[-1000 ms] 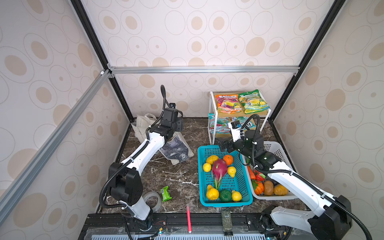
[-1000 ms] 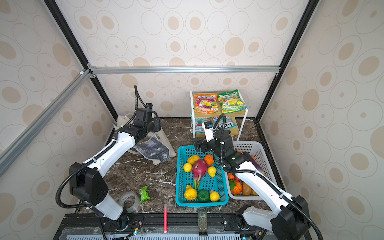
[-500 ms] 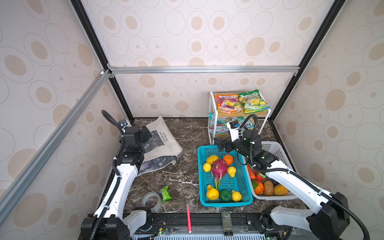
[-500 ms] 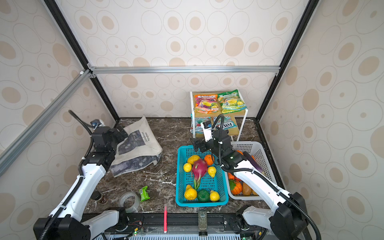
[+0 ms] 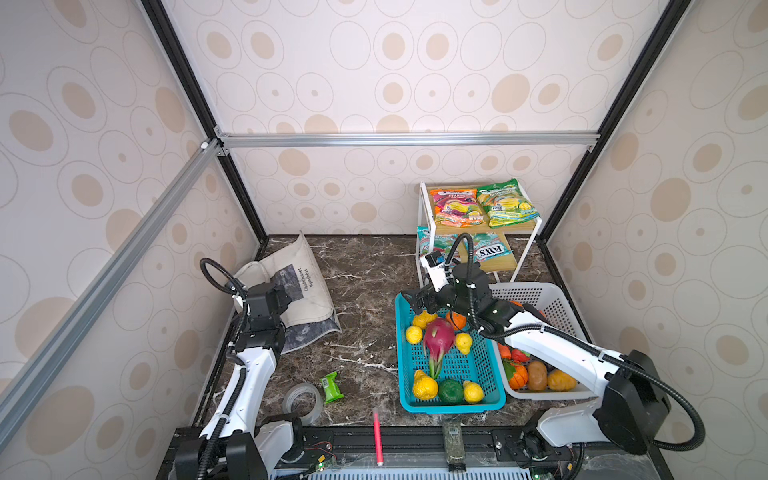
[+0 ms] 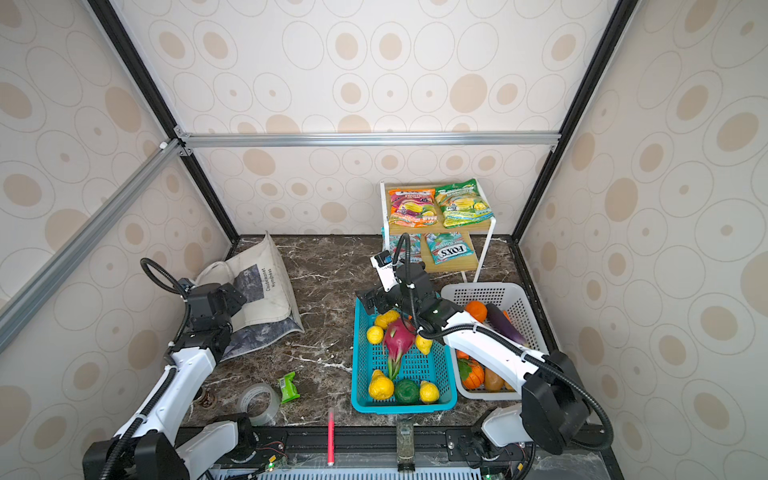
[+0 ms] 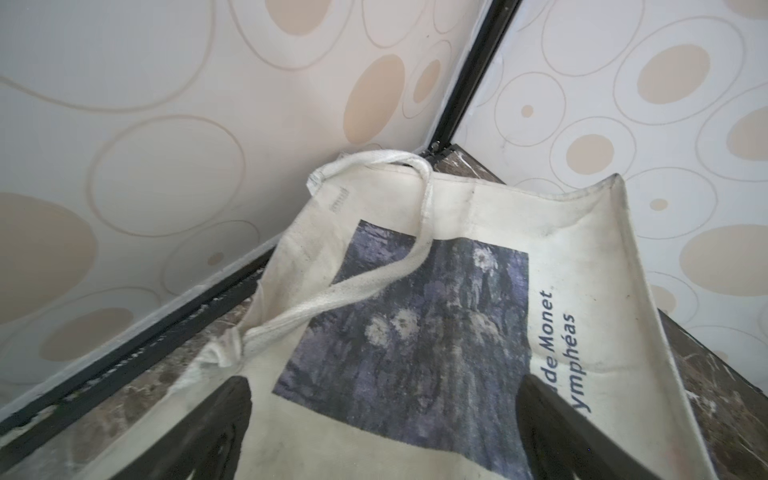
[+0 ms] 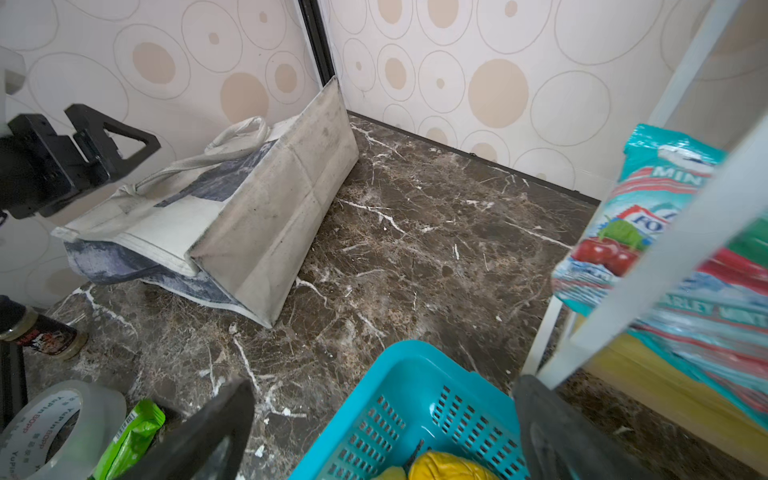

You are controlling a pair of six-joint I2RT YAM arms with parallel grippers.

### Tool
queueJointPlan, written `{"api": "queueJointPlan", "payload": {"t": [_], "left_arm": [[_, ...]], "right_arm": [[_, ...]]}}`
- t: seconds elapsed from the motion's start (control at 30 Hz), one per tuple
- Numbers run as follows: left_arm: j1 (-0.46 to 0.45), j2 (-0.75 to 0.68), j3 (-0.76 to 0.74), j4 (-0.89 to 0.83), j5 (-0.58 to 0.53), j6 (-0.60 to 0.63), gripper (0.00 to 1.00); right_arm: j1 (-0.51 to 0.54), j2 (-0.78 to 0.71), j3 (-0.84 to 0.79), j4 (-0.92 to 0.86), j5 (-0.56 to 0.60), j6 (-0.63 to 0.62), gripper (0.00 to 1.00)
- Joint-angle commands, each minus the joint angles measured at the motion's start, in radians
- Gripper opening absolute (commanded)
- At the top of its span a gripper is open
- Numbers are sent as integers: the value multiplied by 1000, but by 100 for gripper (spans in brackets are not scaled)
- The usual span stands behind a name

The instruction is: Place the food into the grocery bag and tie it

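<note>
At the front of the tabletop [image 5: 365,270], a tape roll [image 5: 302,403] with a small green packet [image 5: 331,387] just beside it. To their right, the teal basket [image 5: 453,408] holding food: dark green round fruit [image 5: 451,391] at the near end, pink dragon fruit [image 5: 438,336] in the middle. Just beside it on the right, a white basket [image 5: 552,293] with more fruit. Over the teal basket's far left corner, right jaws spread wide and empty, that corner between them in the right wrist view. Farther left, the grocery bag [image 5: 309,286] flat on its side by the left wall, well apart from the food. Left jaws spread wide above its near end, printed panel [image 7: 415,311] between them, nothing gripped, contact impossible to judge. At the back right, a shelf rack [image 5: 507,262] with orange-pink packet [image 5: 455,206] and green-yellow packet [image 5: 505,203] on top.
</note>
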Motion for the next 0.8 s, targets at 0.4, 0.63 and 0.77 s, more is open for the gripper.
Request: {"api": "queueJointPlan", "payload": {"t": [0.4,0.63,0.77], "left_arm": [[-317,517,248,210,282,-28,99],[-436,612,314,171,344,-24,99],[-410,522,361,119,315,3,99]], "right_arm": [[89,124,114,22,0,11,100],[88,154,147,7,-6,19,100],[89,178,182,-19,-11,21,100]]}}
